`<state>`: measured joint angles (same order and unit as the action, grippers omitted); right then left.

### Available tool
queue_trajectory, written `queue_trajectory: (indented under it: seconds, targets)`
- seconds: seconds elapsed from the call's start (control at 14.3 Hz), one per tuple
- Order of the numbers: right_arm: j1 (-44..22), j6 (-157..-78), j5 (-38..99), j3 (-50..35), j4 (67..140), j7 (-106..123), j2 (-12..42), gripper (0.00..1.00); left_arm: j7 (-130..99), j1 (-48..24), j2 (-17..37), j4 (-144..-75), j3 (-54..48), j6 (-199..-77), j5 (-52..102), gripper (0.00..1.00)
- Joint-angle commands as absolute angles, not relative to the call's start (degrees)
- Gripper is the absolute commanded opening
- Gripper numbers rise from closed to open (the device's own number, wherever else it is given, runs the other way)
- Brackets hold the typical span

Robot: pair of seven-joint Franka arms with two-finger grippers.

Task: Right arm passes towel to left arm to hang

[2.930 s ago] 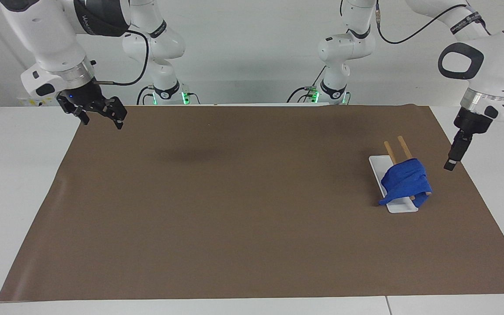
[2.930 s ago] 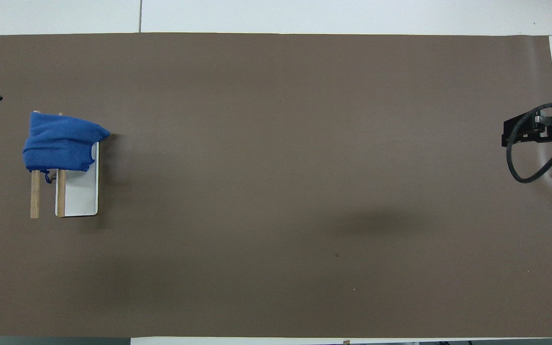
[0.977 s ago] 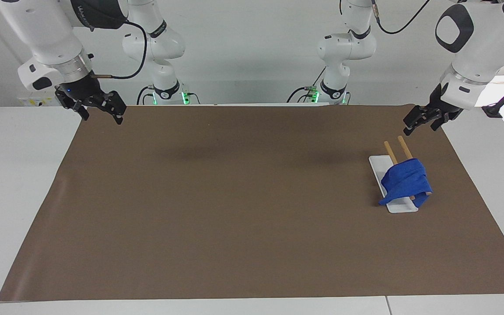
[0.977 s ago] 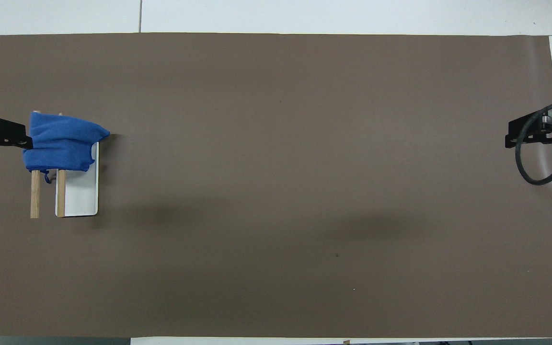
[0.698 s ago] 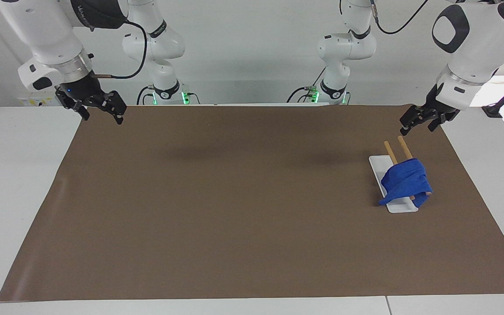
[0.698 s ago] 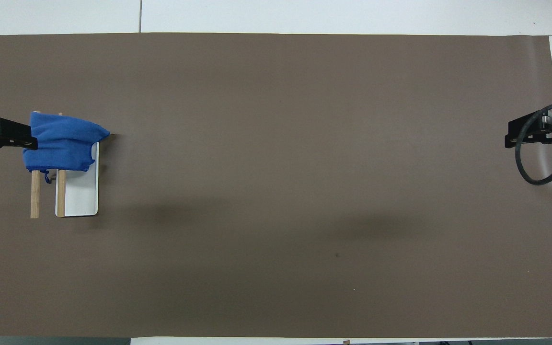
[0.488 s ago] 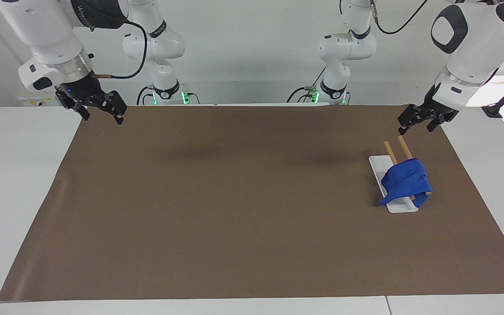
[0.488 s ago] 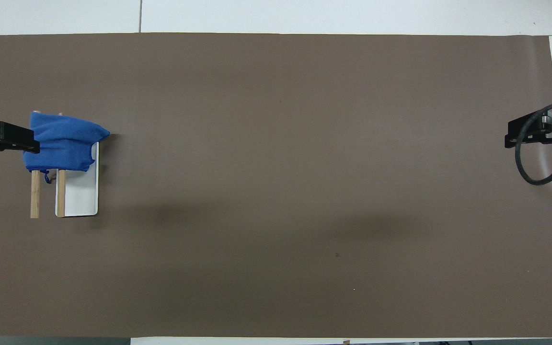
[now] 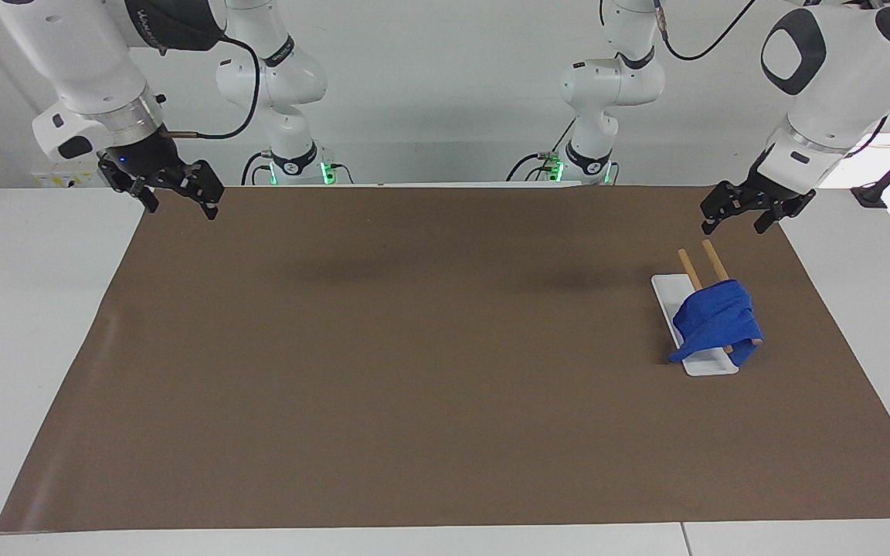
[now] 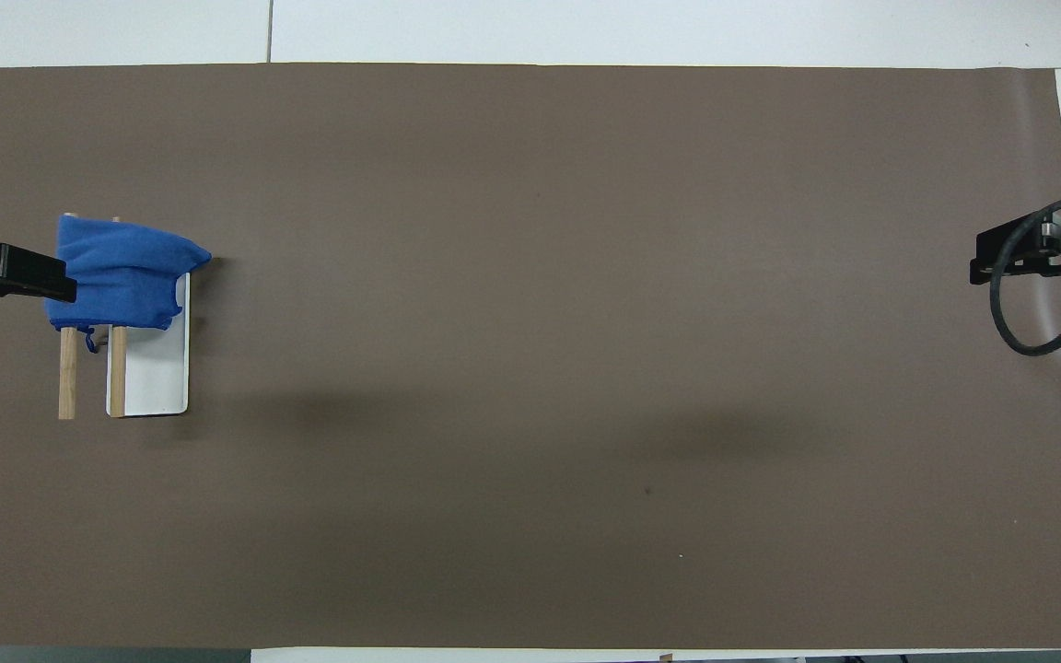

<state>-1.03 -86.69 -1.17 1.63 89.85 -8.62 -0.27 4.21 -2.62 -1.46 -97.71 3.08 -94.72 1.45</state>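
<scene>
Facing view: the blue towel point(image 9: 715, 320) is already draped over the two wooden rails of a small rack point(image 9: 694, 270) with a white base, near the left arm's end of the brown mat point(image 9: 414, 371). The left gripper point(image 9: 745, 213) hangs empty, fingers apart, high over the mat's short end, beside the rack. The right gripper point(image 9: 174, 198) waits over the opposite short end, fingers spread, empty.

Overhead view: the left gripper point(image 10: 5, 276) overlaps the towel's point(image 10: 121, 272) edge, but that's just height. I'd say only retreating remains: lift straight off so nothing snags the cloth.

Left end effector point(image 9: 732, 216): shifted from beside the draped towel point(image 9: 715, 320), frame right, up to upper right, fingers now spread. Right end effector point(image 9: 178, 202): raised slightly, upper left.
</scene>
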Motion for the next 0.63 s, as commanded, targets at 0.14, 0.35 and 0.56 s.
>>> queue_trajectory:
  seconds: [0.14, 0.35, 0.56]
  targets:
    - [-0.6, -86.4, -0.1, 1.6, 89.5, -8.2, -0.3, 1.0, 7.2, -3.4, -3.0, -99.1, 3.6, -94.4, -1.6, 1.0]
    - [-0.6, -86.4, -0.1, 1.6, 89.5, -8.2, -0.4, 1.0, 6.8, -3.5, -3.0, -99.1, 3.6, -94.4, -1.6, 1.0]
    - [-0.6, -86.4, -0.1, 1.6, 89.5, -8.2, -0.4, 1.0, 6.4, -4.0, -3.0, -99.1, 3.6, -94.5, -1.6, 1.0]
